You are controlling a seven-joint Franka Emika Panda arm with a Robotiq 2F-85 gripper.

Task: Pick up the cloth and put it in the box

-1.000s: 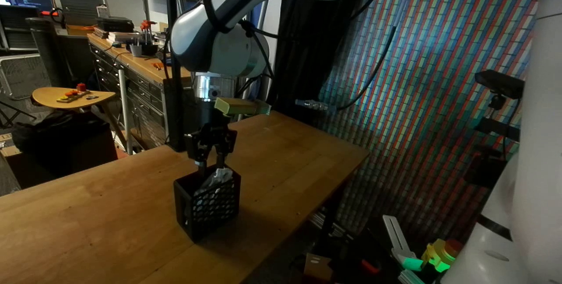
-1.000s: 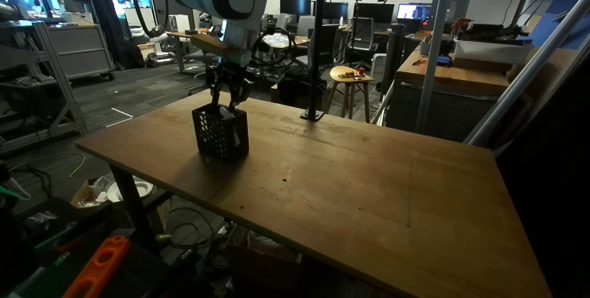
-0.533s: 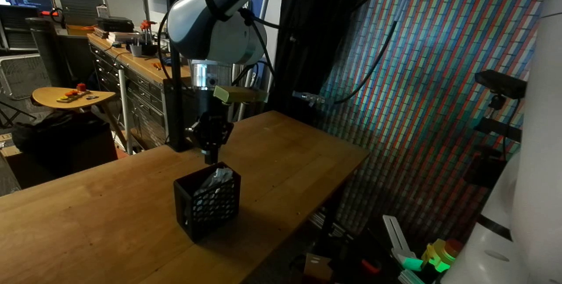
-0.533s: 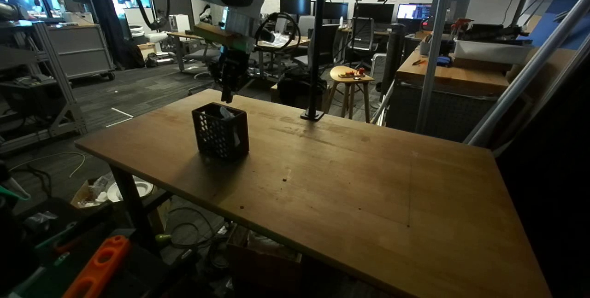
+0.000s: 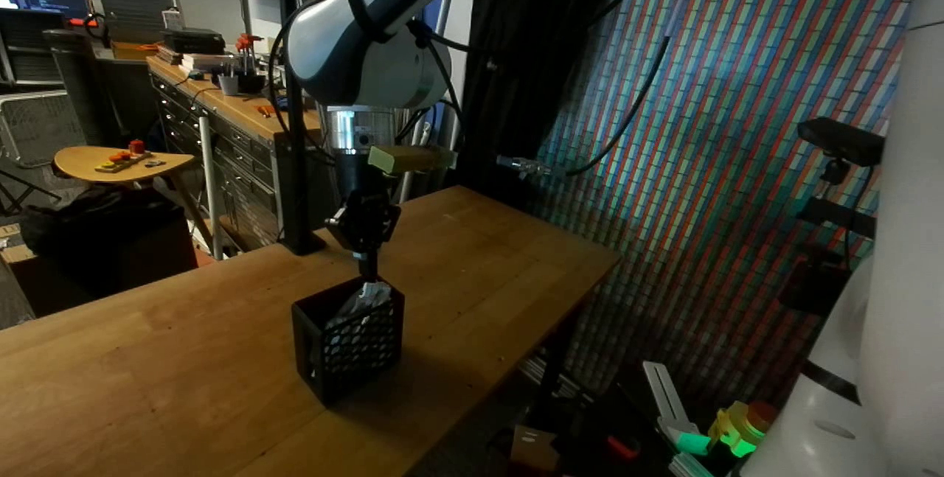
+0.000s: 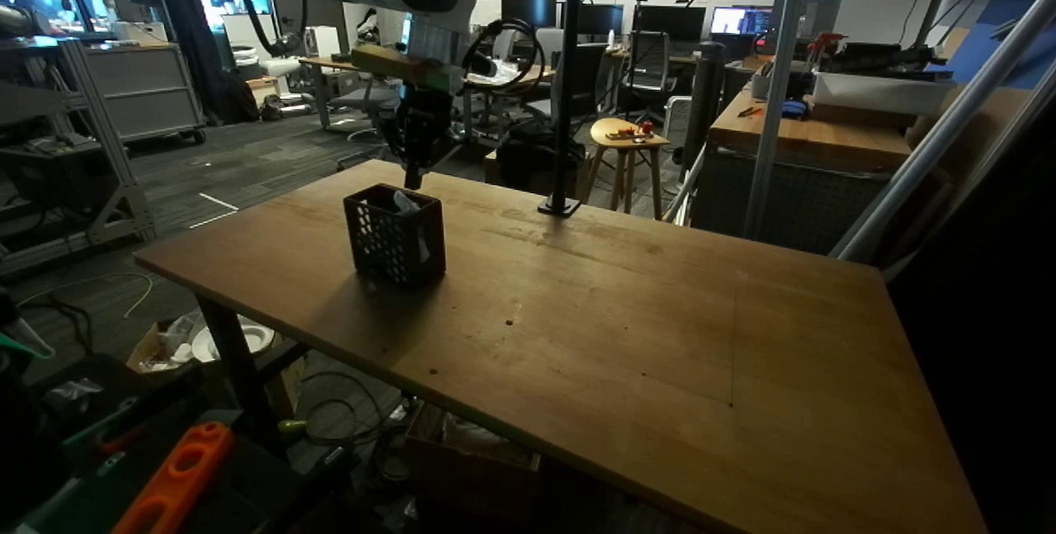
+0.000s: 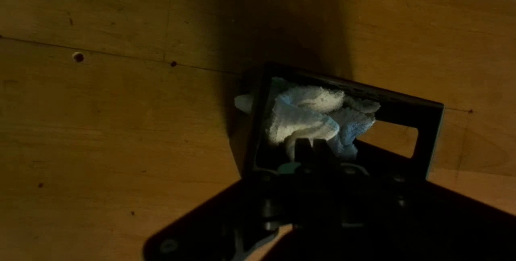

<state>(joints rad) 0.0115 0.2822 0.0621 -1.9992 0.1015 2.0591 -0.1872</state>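
The cloth (image 7: pixel 302 120), pale grey-white and crumpled, lies inside the black lattice box (image 7: pixel 432 136), bunched against one end wall. A small pale bit shows outside that end, through an opening. In both exterior views the box (image 5: pixel 308 352) stands upright on the table, and the top of the cloth (image 5: pixel 369 296) peeks out near its rim. Directly above the box, my gripper (image 5: pixel 368 275) points down. Its fingertips nearly meet in the wrist view, with no fabric seen between them. Whether the tips touch the cloth I cannot tell; in an exterior view the gripper (image 6: pixel 413 181) appears just above the rim.
The wooden table (image 6: pixel 660 311) extends well past the box on one side. A black upright pole (image 6: pixel 561 205) is mounted at a table edge. A yellow-green block (image 5: pixel 411 158) sits on the arm's wrist. Beyond the table are a stool (image 6: pixel 627 134) and a drawer bench (image 6: pixel 808 134).
My gripper's fingers were parted at the box mouth beside the cloth; they came together as the hand rose, then it sank slightly and shifted a little. Box and cloth stayed in place.
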